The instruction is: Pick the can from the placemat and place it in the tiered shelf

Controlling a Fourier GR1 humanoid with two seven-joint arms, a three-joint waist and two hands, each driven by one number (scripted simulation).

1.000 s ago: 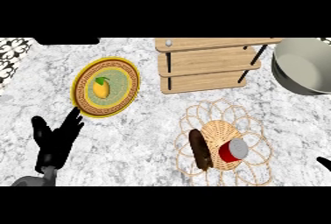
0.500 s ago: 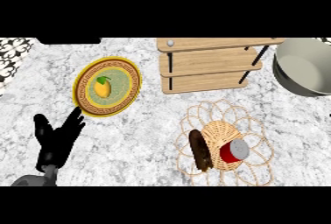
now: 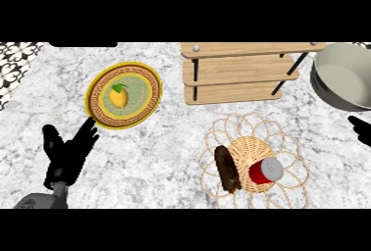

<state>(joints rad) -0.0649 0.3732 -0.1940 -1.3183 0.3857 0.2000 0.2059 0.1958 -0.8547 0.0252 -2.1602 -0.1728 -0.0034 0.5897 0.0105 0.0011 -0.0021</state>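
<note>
Marble counter (image 3: 167, 147), grey-white and veined, and everything sits spread across it. Down at the lower right there's the placemat (image 3: 255, 156), a woven wicker round with a tight basket-weave centre and a lacy looped border. On it stands the can (image 3: 267, 171), red-sided with a silvery top, upright on the woven centre toward its right. Just beside the can, on the mat's left part, lies a dark brown elongated thing (image 3: 226, 167), long and loaf-like; what it is I can't say.

Up the counter stands the tiered shelf (image 3: 239, 73), pale wooden boards stacked in levels on thin black posts, boards bare as far as I can see. It's well apart from the can.

Over to the left, a round plate (image 3: 124, 101), yellow rim, patterned brown band, green middle, and on it a lemon (image 3: 118, 97) with a small green leaf.

At the right edge, a big grey metal bowl (image 3: 343, 76), smooth and deep, cut off by the view.

Left hand (image 3: 66, 153), black, fingers straight and spread, rests low on the left, just below the plate, holding nothing. Right hand (image 3: 360, 129) only shows as a dark tip at the right edge; whether its fingers are spread or curled I cannot tell.
</note>
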